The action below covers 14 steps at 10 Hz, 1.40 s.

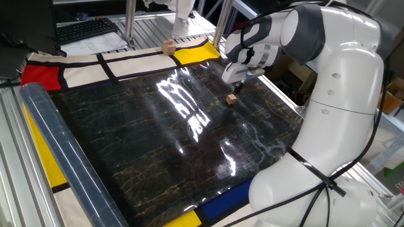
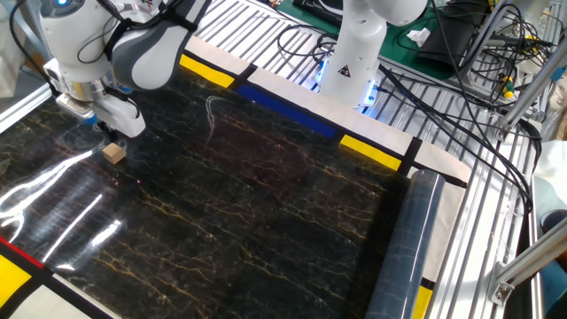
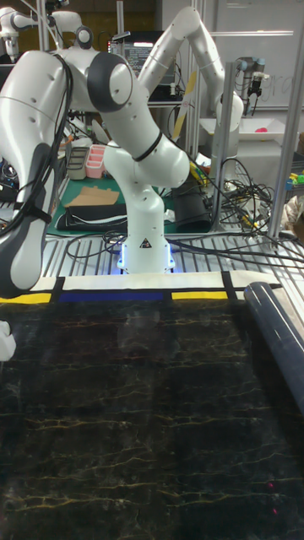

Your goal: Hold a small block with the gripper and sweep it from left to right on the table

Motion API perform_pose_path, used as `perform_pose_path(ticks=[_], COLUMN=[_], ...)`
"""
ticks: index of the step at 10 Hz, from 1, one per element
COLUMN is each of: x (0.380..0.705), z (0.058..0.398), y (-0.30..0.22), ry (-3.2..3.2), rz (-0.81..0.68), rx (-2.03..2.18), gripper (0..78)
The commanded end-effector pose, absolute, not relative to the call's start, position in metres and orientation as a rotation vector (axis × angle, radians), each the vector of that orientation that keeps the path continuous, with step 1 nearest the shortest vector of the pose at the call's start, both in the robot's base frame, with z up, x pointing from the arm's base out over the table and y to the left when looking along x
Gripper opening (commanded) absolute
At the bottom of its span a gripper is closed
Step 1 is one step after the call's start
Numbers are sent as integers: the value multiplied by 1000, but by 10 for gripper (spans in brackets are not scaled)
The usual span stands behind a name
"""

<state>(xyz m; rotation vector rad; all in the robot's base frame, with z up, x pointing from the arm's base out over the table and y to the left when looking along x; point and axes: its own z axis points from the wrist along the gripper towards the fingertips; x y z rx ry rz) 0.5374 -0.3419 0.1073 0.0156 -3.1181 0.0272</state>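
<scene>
The small block (image 1: 231,98) is a tiny tan cube lying on the glossy black table (image 1: 158,145), towards its right side. In the other fixed view the block (image 2: 112,152) lies at the far left. The gripper (image 1: 235,86) hangs right above it, black fingers pointing down. It is shut and holds nothing. The other fixed view shows the gripper (image 2: 106,134) just above and behind the block, with the white wrist hiding most of the fingers. The tall fixed view shows the table (image 3: 152,405), and part of the gripper's white hand at the left edge, but not the block.
A larger, paler wooden cube (image 1: 168,46) sits on the cloth border at the back. A clear plastic roll (image 1: 63,151) lies along the left edge, seen also as the roll (image 2: 403,257). The robot's white base (image 1: 328,157) rises at the right.
</scene>
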Motion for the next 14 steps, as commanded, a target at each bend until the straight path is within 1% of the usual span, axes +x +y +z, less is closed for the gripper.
perform_pose_path(ticks=[1, 5, 14], x=[540, 544, 555], z=[110, 104, 106], y=[-343, -343, -345], ry=[-3122, -3123, -3119], rz=[29, 27, -6], rx=[15, 21, 30], gripper=[0, 0, 0])
